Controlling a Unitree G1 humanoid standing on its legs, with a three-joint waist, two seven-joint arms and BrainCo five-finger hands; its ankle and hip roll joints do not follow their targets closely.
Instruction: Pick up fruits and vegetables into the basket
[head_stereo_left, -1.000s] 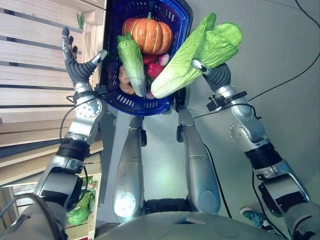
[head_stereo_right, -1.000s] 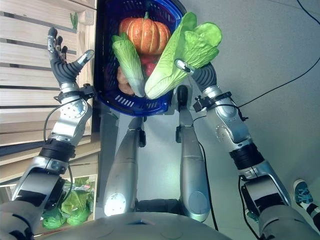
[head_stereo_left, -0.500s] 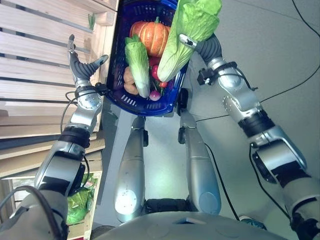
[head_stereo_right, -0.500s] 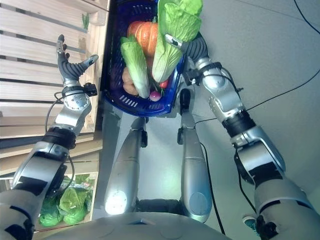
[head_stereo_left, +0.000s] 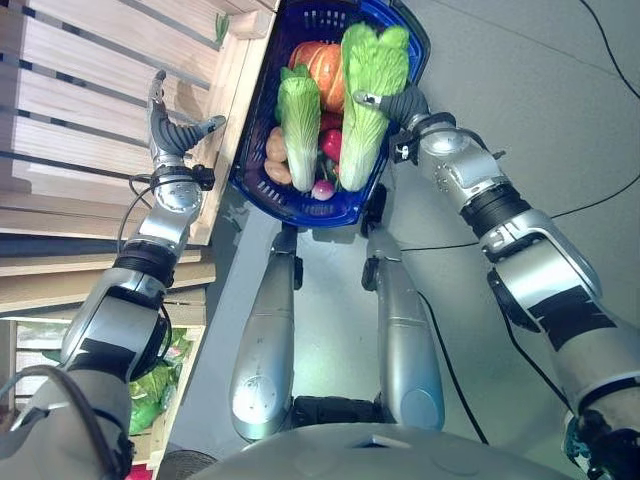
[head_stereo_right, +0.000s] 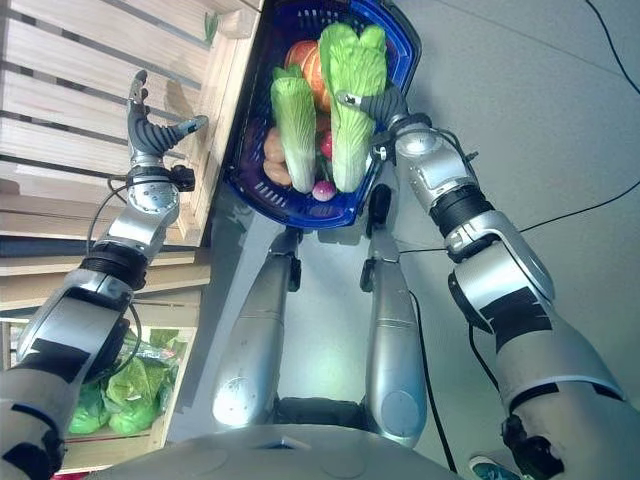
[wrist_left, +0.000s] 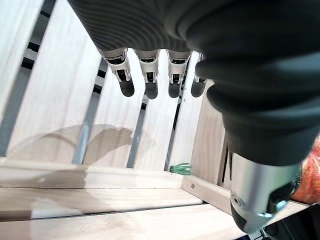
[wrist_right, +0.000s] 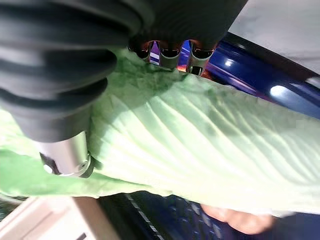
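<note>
The right hand (head_stereo_left: 400, 103) is curled round a large cabbage (head_stereo_left: 368, 95), holding it lengthwise inside the blue basket (head_stereo_left: 405, 30). Beside it lie a smaller cabbage (head_stereo_left: 299, 120) and a pumpkin (head_stereo_left: 318, 62). The left hand (head_stereo_left: 170, 130) hovers with fingers spread by the wooden crate (head_stereo_left: 80, 110).

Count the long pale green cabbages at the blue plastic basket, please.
2. One long pale green cabbage lies inside the blue plastic basket; the second cabbage, beside it, is held by the right hand. Others may be hidden.

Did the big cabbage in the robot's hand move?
Yes. The right hand has swung the big cabbage from beside the blue basket to over it, alongside the smaller cabbage.
</note>
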